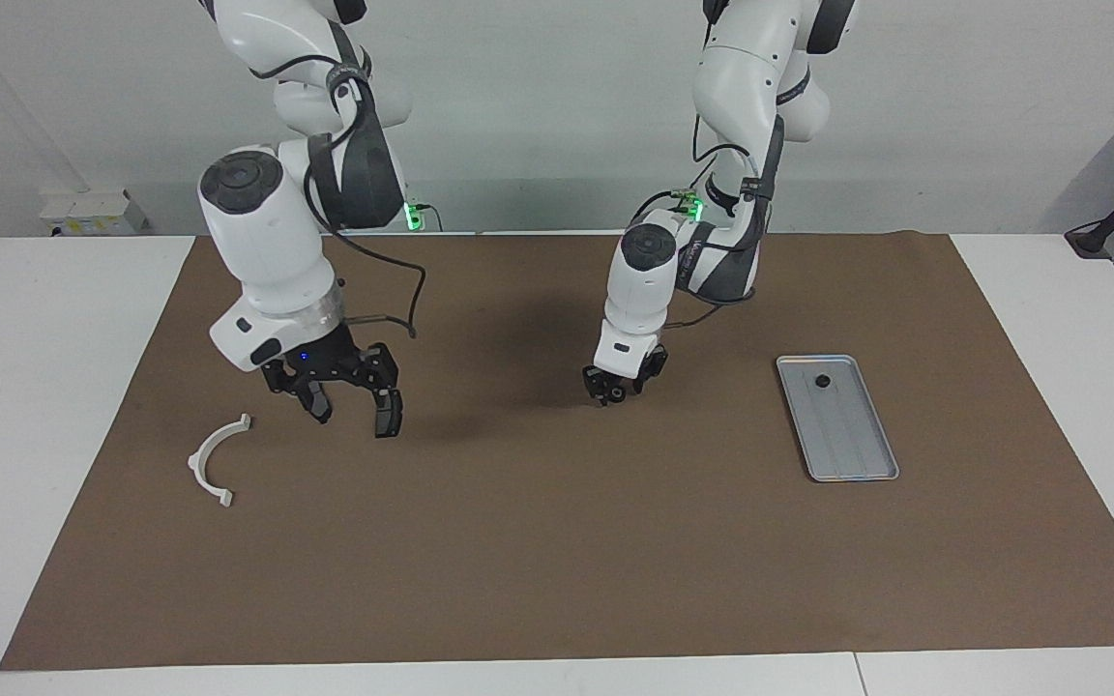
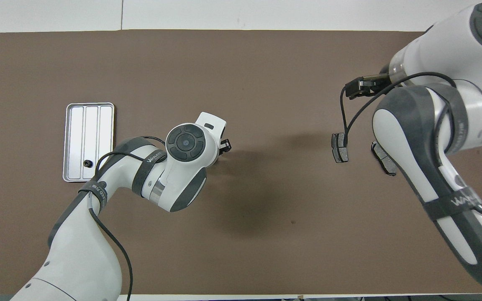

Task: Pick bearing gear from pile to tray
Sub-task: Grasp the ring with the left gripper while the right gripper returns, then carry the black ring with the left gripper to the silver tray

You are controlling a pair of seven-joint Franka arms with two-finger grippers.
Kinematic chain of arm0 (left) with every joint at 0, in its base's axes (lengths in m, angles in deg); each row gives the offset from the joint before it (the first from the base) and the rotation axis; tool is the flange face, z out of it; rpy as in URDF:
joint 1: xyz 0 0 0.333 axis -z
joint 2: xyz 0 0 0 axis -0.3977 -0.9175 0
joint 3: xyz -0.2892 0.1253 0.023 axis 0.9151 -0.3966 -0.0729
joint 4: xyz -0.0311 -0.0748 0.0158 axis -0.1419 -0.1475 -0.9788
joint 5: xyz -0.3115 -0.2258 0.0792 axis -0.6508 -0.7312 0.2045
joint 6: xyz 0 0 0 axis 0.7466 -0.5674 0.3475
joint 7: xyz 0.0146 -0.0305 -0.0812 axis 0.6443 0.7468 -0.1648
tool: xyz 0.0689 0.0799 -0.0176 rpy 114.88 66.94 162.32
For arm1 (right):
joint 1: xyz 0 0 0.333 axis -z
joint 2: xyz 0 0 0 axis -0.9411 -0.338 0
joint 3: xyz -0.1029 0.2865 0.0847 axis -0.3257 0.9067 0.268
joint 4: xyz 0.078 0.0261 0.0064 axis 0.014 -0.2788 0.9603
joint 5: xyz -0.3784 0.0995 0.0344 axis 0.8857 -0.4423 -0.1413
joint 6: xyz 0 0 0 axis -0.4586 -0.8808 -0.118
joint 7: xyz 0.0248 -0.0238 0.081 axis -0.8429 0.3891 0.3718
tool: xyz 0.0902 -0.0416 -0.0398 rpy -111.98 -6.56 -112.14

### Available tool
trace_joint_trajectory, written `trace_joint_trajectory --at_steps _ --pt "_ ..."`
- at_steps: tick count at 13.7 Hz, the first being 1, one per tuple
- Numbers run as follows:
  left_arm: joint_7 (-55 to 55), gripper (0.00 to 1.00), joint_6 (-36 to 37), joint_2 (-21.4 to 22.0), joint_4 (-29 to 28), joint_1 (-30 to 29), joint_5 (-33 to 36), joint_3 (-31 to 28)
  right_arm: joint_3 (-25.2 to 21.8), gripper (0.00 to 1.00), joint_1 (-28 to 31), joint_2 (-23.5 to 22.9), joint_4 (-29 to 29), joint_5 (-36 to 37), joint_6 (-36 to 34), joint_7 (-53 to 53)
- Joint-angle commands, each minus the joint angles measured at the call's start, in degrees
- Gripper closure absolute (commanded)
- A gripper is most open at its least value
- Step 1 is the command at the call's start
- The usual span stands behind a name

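A small black round bearing gear (image 1: pixel 618 393) lies on the brown mat midway along the table. My left gripper (image 1: pixel 615 389) is down at the mat, part open around this gear; in the overhead view only the left gripper's (image 2: pixel 224 146) tip shows past the wrist. The silver tray (image 1: pixel 852 454) lies toward the left arm's end, with another small black round piece (image 1: pixel 821 382) in its corner nearest the robots. My right gripper (image 1: pixel 344 401) hangs open and empty over the pile: two dark brake pads (image 2: pixel 339 147) (image 2: pixel 383 158) and a white bracket (image 1: pixel 217 459).
The brown mat (image 1: pixel 557 561) covers most of the white table. The right arm's forearm (image 2: pixel 433 167) hides the bracket in the overhead view. The tray (image 2: pixel 88 142) lies beside the left arm's elbow there.
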Motion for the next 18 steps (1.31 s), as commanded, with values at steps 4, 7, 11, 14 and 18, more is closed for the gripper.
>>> trace_joint_trajectory --at_steps 4,7,11,14,18 --pt "-2.12 0.38 -1.27 0.55 -1.55 0.9 1.22 -0.5 -4.4 0.0 0.37 13.6 -3.51 -1.03 -12.41 7.8" --pt "-2.21 0.42 -1.36 0.55 -1.73 1.16 1.22 -0.5 -4.49 0.0 1.51 14.94 -0.35 -0.94 -20.06 7.8" --pt "-3.08 0.44 -2.15 0.55 -1.82 1.16 1.22 -0.5 -4.23 0.0 3.1 14.94 -0.25 -0.94 -22.28 7.63" --pt "-3.09 0.5 -2.41 0.55 -1.82 1.16 1.22 -0.58 -4.22 0.0 3.19 14.85 -0.17 -1.12 -21.67 6.84" --pt "-3.17 0.8 -1.54 0.37 -1.82 1.25 1.22 -0.67 -4.05 0.0 2.93 14.85 -0.17 -0.94 -20.0 6.92"
